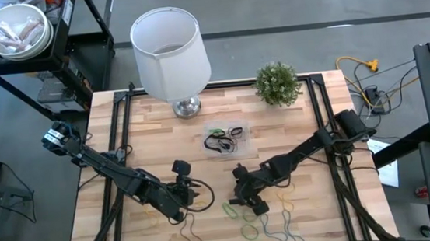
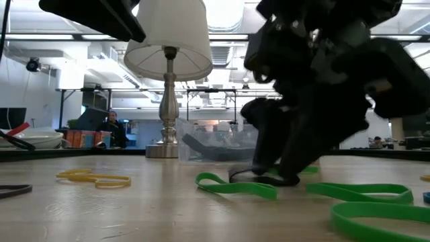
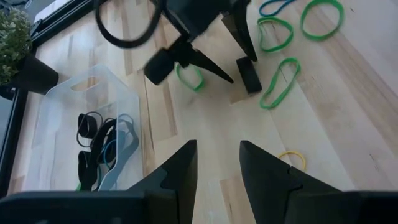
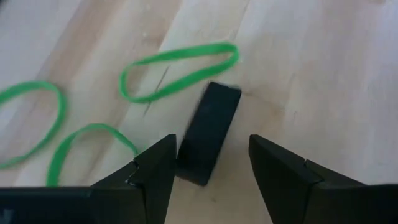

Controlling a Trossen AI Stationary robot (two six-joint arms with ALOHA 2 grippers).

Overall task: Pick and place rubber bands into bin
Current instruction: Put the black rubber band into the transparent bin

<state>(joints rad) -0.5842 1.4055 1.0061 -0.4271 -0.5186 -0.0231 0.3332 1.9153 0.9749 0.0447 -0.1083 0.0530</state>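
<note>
Overhead, the right hand (image 1: 251,199) is low over the tabletop (image 1: 314,182) beside loose green rubber bands (image 1: 242,212), while the left hand (image 1: 181,197) waits nearby; the clear bin (image 1: 225,141) stands near the lamp (image 1: 168,50). At table height, the right hand meets the wood among green loops. Its wrist camera shows the fingers (image 4: 155,168) spread wide astride a black band (image 4: 208,130), not yet gripping. The left wrist camera shows its fingers (image 3: 180,171) parted, empty.
</note>
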